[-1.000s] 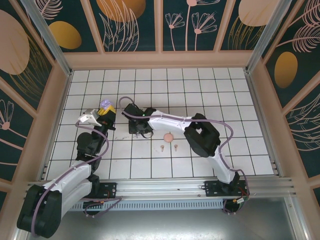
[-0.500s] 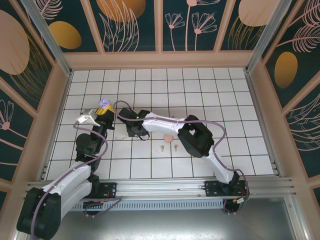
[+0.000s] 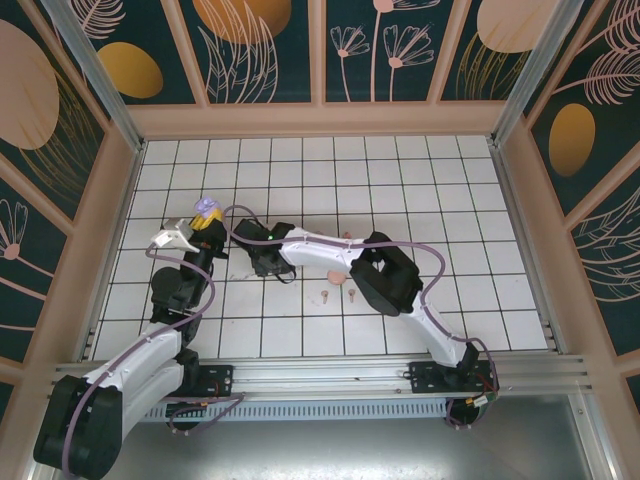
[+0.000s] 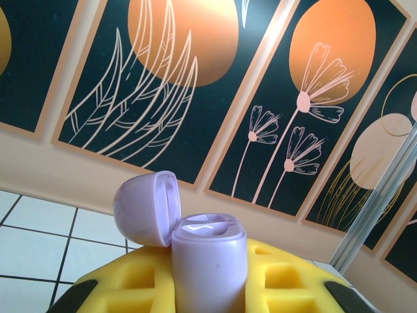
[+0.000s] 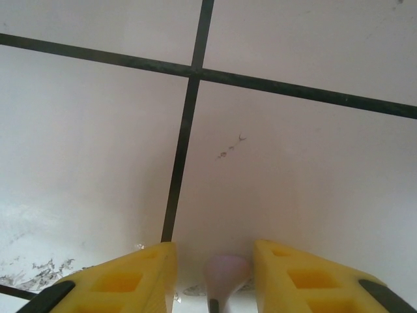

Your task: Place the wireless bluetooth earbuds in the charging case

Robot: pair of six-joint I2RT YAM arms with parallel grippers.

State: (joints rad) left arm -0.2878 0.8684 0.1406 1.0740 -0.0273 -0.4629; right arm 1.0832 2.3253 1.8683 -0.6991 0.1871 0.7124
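Right gripper (image 5: pixel 214 248) part-open astride lilac earbud (image 5: pixel 225 270): tiny, light, slick, probably pinch bulb. Left gripper (image 4: pixel 208 283) clamps lilac case (image 4: pixel 207 251).

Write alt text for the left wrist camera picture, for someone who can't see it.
An open lilac charging case stands upright, gripped between two yellow fingers, its rounded lid tipped back to the left. Behind it is a dark wall with orange discs and pale line-drawn flowers, and white floor tiles at lower left.
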